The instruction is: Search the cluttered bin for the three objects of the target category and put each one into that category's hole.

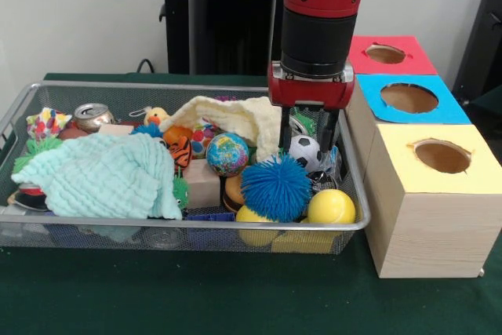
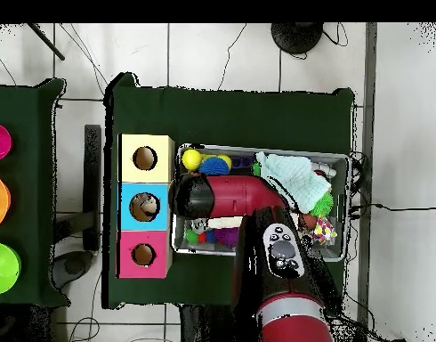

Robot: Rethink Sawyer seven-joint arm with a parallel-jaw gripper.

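Note:
The wire mesh bin (image 1: 157, 87) lies on the green table, full of toys and cloths; it also shows in the overhead view (image 2: 339, 160). My gripper (image 1: 307, 148) is down in the bin's right end, open, with its fingers (image 1: 285, 127) on either side of a small soccer ball (image 1: 303, 151). A wrinkly see-through bit of plastic (image 1: 337, 164) shows just right of the far finger, against the bin wall. The blue-surround hole (image 1: 409, 98) is right of the bin; in the overhead view (image 2: 144, 207) something pale shows inside it. The arm hides the gripper in the overhead view.
A teal cloth (image 1: 110, 174) covers the bin's left half and a cream cloth (image 1: 231, 115) lies behind the middle. A blue spiky ball (image 1: 274, 186), yellow ball (image 1: 331, 206), globe ball (image 1: 227, 154) and a can (image 1: 92, 115) lie around. Red hole (image 1: 385, 53) and yellow hole (image 1: 442, 155) flank the blue one.

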